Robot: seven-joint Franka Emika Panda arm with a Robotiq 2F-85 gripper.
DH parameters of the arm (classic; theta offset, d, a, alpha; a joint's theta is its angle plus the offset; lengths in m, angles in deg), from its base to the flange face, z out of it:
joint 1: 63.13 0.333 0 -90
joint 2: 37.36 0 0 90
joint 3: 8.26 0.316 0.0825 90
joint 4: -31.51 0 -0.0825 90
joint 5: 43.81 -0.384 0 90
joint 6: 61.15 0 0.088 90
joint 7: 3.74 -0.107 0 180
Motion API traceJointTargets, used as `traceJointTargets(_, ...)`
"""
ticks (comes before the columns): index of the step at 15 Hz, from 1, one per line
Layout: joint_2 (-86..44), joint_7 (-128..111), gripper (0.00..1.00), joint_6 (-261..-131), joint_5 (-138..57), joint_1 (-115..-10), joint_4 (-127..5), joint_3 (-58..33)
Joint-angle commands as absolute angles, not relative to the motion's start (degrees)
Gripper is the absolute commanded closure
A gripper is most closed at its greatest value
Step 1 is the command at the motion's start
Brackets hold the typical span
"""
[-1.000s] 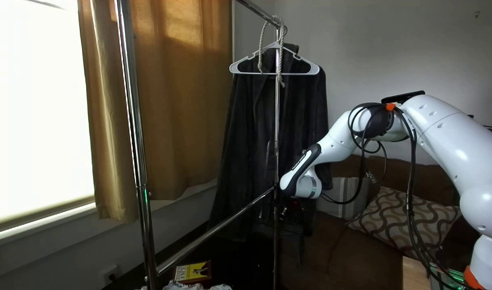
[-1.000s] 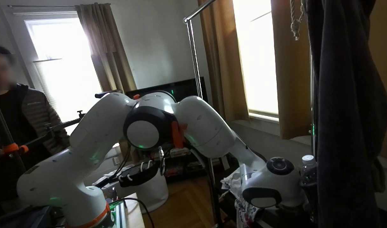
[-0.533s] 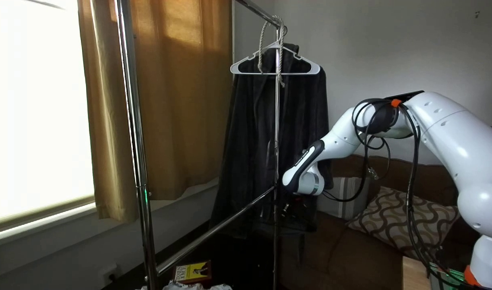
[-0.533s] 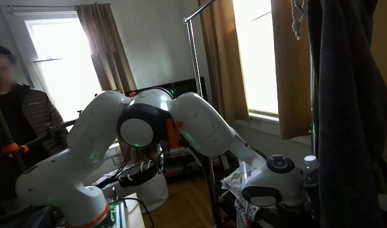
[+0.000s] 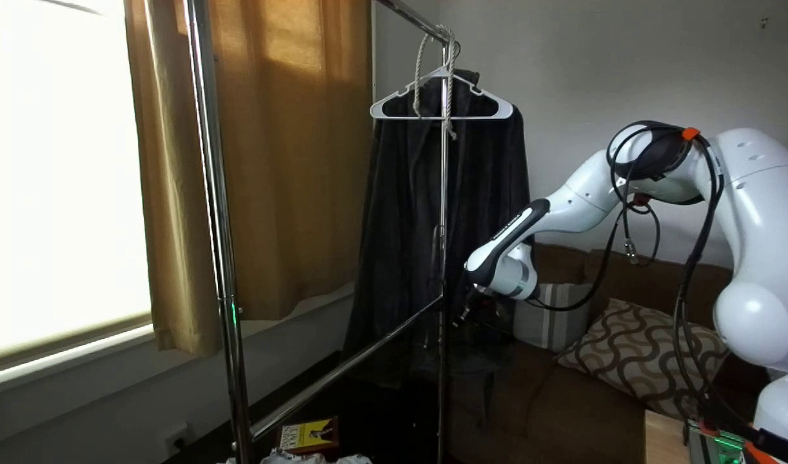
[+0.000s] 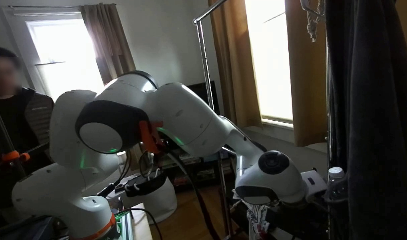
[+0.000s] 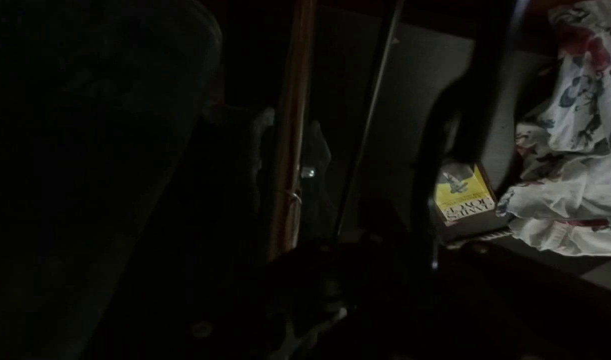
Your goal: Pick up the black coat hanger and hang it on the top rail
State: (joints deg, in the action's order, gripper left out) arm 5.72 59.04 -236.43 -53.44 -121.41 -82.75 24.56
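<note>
A black coat hanger [image 7: 475,90] shows dark and blurred close to the camera in the wrist view. Its lower end runs into my gripper [image 7: 365,255]. In an exterior view its thin edge [image 5: 435,248] stands roughly upright against a dark robe. My gripper [image 5: 474,312] points down beside the rack post and looks shut on the hanger. The fingertips are too dark to make out. The top rail [image 5: 410,18] runs well above my gripper and also shows in an exterior view [image 6: 210,11].
A white hanger [image 5: 497,109] and rope hang at the rail's end, in front of the dark robe [image 5: 397,258]. A lower rail [image 5: 349,370] crosses the rack. A capped bottle [image 6: 336,173] stands by the robe. A book [image 7: 463,192] and printed cloth [image 7: 580,190] lie below.
The arm has drawn back, its elbow rising. The gripper has moved up and slightly away from the rack. The hanger's edge has shifted slightly with it.
</note>
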Motion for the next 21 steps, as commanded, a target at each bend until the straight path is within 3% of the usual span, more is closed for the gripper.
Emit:
traceJointTargets(1, 4.31, 63.76, 1.0, -237.57, -50.43, -135.75, -91.71, 37.93)
traceJointTargets(7, 5.69, 71.8, 1.0, -230.49, -42.98, -149.3, -100.93, 50.94)
traceJointTargets(12, 2.31, 76.84, 1.0, -219.07, -40.28, -153.4, -106.62, 54.85)
traceJointTargets(18, 1.05, 95.76, 1.0, -216.97, -37.92, -171.02, -112.93, 67.17)
traceJointTargets(21, 6.47, 103.31, 1.0, -216.0, -38.03, -181.29, -112.29, 76.0)
